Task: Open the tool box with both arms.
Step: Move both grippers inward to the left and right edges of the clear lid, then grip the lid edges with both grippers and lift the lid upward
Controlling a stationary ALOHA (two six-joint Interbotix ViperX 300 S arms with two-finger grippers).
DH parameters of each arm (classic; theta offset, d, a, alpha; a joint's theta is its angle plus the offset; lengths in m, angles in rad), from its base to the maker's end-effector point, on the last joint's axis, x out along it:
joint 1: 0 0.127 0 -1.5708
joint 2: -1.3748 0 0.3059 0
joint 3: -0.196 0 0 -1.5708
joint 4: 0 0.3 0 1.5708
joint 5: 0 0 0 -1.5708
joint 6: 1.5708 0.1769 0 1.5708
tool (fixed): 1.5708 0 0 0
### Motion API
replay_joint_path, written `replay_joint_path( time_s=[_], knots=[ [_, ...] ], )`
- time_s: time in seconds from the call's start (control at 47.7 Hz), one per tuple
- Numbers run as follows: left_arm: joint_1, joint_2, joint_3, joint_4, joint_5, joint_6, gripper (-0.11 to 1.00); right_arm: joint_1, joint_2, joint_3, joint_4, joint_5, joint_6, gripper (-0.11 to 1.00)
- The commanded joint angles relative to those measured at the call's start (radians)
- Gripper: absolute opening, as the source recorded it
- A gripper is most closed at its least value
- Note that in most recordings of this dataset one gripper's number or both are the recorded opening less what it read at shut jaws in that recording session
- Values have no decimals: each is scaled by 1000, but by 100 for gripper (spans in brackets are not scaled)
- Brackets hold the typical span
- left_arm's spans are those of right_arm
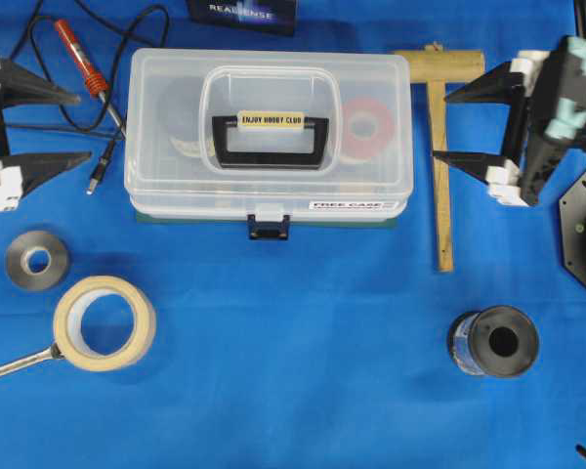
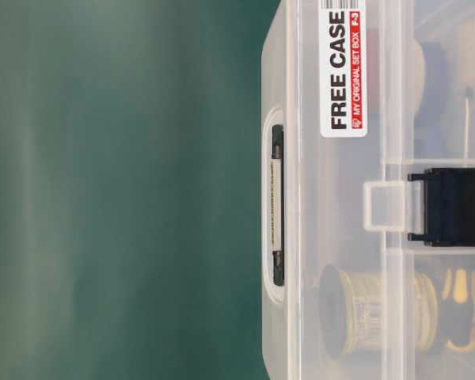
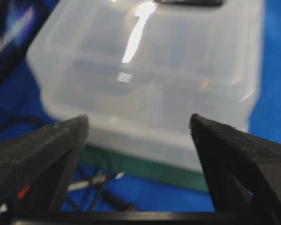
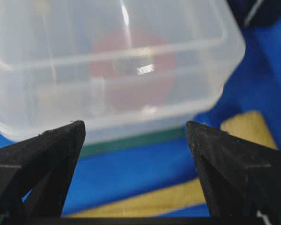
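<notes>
**Both grippers spread wide, flanking the closed tool box**

The tool box (image 1: 267,137) serves as the landmark: it sits on the blue table cover (image 1: 293,371) in the upper middle of the overhead view, lid down, its dark blue latch (image 1: 270,228) at the front edge and the black handle (image 1: 270,142) lying flat in the lid recess.

Just to the left of the box, the left gripper (image 1: 82,127) points toward the box's left end. Its two black fingers stand wide apart with nothing between them, and they are clear of the box. Between that gripper and the box lie a red-handled soldering iron (image 1: 83,63) and its black cable (image 1: 39,44). In front of the box and to the left, a grey tape roll (image 1: 36,260) lies flat, and nearer still a beige masking tape roll (image 1: 105,322) with a metal wrench (image 1: 20,363) touching its left side.

Through the lid, a red ring (image 1: 368,127) shows in the box's right part. The "FREE CASE" sticker (image 1: 347,205) sits on the front, right of the latch.

Just right of the box lies a wooden T-shaped piece (image 1: 439,147). In front of it, well apart, stands a dark spool (image 1: 495,342). Beyond the wooden piece, the right gripper (image 1: 439,125) faces the box's right end, fingers spread wide and holding nothing.
</notes>
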Motion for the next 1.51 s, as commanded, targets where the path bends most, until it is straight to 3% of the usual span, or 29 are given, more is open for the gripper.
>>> replay_joint_path(
  time_s=[0.0,0.482,0.817,1.488],
  knots=[
    [14,43,-11,-2,-23,2,91,-12,38,-26,0,-2,2,86],
    [-9,273,-43,0,-236,-2,92,-35,143,-55,0,-89,0,86],
    [-21,368,-91,-2,-284,0,92,-34,183,-74,0,-152,2,86],
    [-21,284,-94,-2,-282,5,92,-20,147,-92,3,-173,2,86]
  ],
)
